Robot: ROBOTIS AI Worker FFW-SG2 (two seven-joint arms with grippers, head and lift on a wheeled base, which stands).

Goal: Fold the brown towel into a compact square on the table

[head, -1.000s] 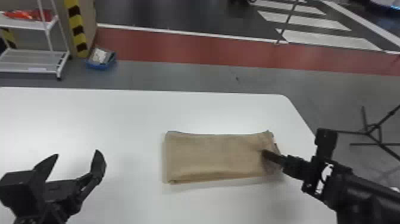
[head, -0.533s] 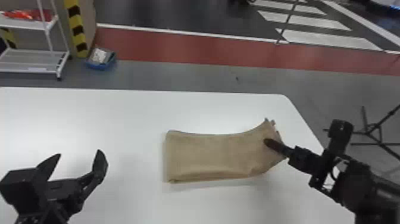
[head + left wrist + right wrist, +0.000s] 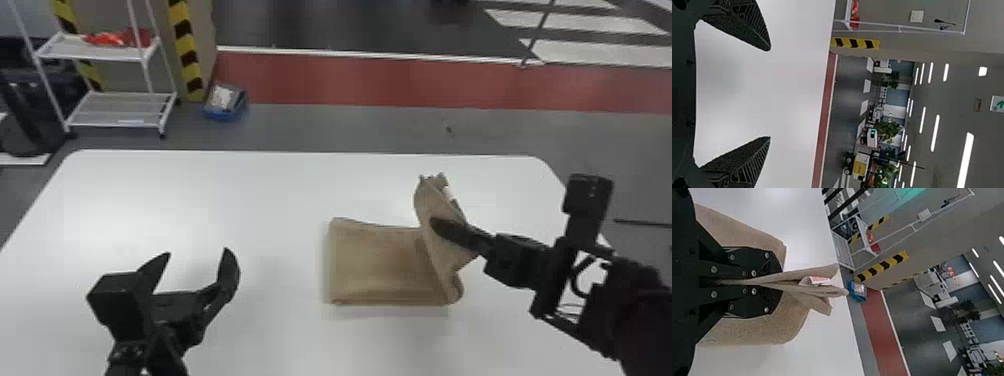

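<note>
The brown towel (image 3: 375, 265) lies as a folded strip right of the table's middle, its right end lifted and bent back toward the left. My right gripper (image 3: 442, 227) pinches that raised end from the right side. In the right wrist view, the right gripper (image 3: 779, 282) is closed on layers of the towel (image 3: 754, 329), with a white label poking out between them. Well left of the towel, the left gripper (image 3: 197, 267) hovers over the table with its fingers spread; in the left wrist view nothing is between the fingers of the left gripper (image 3: 770, 94).
The white table (image 3: 200, 200) has its right edge beneath my right forearm. Beyond its far edge stand a white wire shelf (image 3: 120, 110) and a blue bin (image 3: 225, 102) on the floor.
The right gripper has lifted the towel's right end and carried it leftward, so the once nearly flat strip now bends upward. The head view has shifted slightly; the left gripper looks much the same.
</note>
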